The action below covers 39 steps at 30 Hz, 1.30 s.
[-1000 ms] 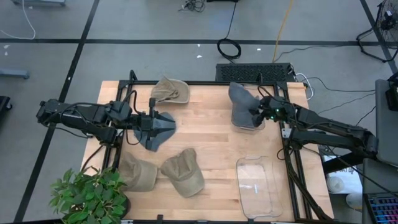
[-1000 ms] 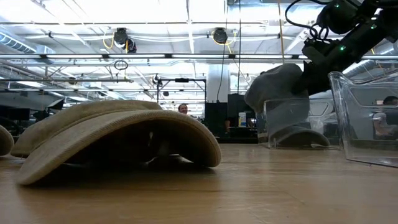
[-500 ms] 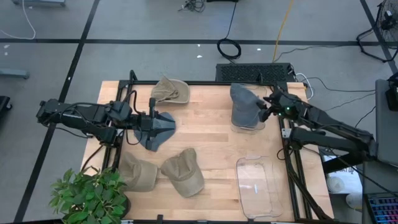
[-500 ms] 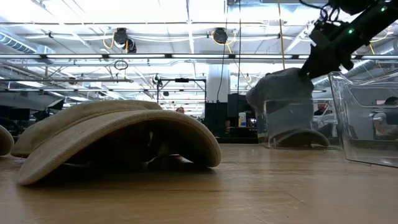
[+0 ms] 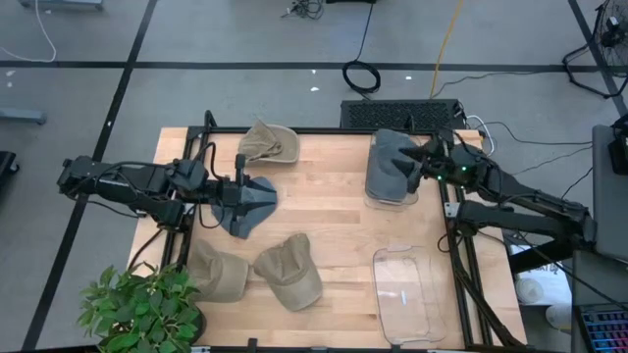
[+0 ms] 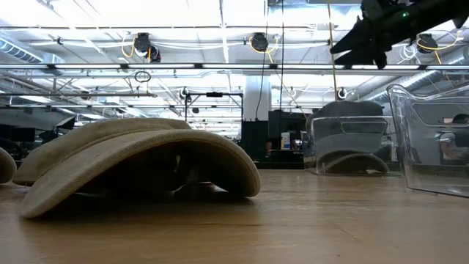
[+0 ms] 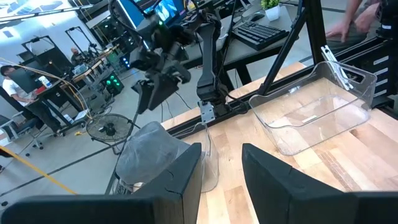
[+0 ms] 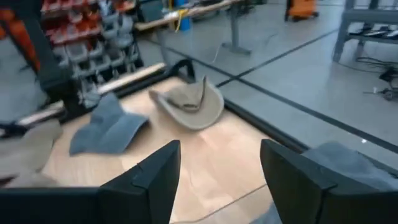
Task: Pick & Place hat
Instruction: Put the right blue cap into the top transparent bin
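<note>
Our right gripper [image 5: 424,169] hangs half open and empty just above the grey hat [image 5: 389,163], which sits in the far clear bin [image 5: 391,200]. We should lift straight clear. Our left gripper [image 5: 238,193], open, rests over a dark hat [image 5: 250,206] at the counter's [image 5: 334,226] left.

hat [image 5: 390,165] in bin [image 5: 392,199] at table's [image 5: 334,211] far right | second bin [image 5: 406,294] near right | hat [image 5: 267,143] far left | hat [image 5: 245,204] mid left | two hats [image 5: 290,271] near left | plant [image 5: 142,312] at near-left corner
</note>
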Tool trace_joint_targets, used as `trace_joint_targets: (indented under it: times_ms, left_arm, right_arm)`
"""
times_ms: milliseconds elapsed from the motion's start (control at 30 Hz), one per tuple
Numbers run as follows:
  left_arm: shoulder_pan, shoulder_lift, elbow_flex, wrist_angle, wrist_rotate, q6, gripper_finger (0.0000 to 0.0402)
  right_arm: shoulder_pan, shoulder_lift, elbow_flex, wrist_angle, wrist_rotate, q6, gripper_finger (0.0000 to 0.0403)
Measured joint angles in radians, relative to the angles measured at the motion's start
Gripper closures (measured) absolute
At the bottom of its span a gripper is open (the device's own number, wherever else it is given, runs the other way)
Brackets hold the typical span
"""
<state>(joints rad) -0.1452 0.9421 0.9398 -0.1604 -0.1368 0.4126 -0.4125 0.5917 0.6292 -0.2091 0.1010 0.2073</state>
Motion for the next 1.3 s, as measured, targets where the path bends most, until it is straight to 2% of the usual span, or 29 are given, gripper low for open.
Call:
trace_joint_targets:
  times_ms: [100, 200, 267, 400, 433, 600, 833, 967, 1100, 1167, 1300]
  left_arm:
    - [0.000, 0.000, 0.000, 0.000, 0.000, 0.001, 0.0277]
    - [0.000, 0.000, 0.000, 0.000, 0.000, 0.000, 0.0277]
    - [0.000, 0.000, 0.000, 0.000, 0.000, 0.001, 0.0277]
    - [0.000, 0.000, 0.000, 0.000, 0.000, 0.001, 0.0277]
    - [0.000, 0.000, 0.000, 0.000, 0.000, 0.001, 0.0277]
    - [0.000, 0.000, 0.000, 0.000, 0.000, 0.001, 0.0277]
    - [0.000, 0.000, 0.000, 0.000, 0.000, 0.000, 0.0277]
    - [0.000, 0.000, 0.000, 0.000, 0.000, 0.001, 0.0277]
    - [0.000, 0.000, 0.000, 0.000, 0.000, 0.001, 0.0277]
    - [0.000, 0.000, 0.000, 0.000, 0.000, 0.000, 0.0277]
    - [0.000, 0.000, 0.000, 0.000, 0.000, 0.001, 0.0277]
  right_arm:
    - [0.034, 0.044, 0.000, -0.018, 0.014, -0.036, 0.0207]
    - [0.063, 0.082, 0.000, -0.090, 0.077, -0.048, 0.0234]
    - [0.073, 0.105, 0.000, -0.154, 0.140, -0.048, 0.0268]
    - [0.087, 0.126, 0.000, -0.224, 0.217, -0.051, 0.0374]
    - [0.091, 0.126, 0.000, -0.231, 0.230, -0.057, 0.0388]
    - [0.107, 0.125, 0.000, -0.288, 0.412, -0.034, 0.0400]
    - [0.106, 0.126, 0.000, -0.438, 0.557, 0.087, 0.0402]
    - [0.090, 0.150, 0.000, -0.414, 0.552, 0.077, 0.0403]
    - [0.046, 0.208, 0.000, -0.357, 0.543, -0.013, 0.0403]
    - [0.012, 0.246, 0.000, -0.304, 0.490, -0.052, 0.0403]
    - [-0.045, 0.329, 0.000, -0.177, 0.294, -0.112, 0.0403]
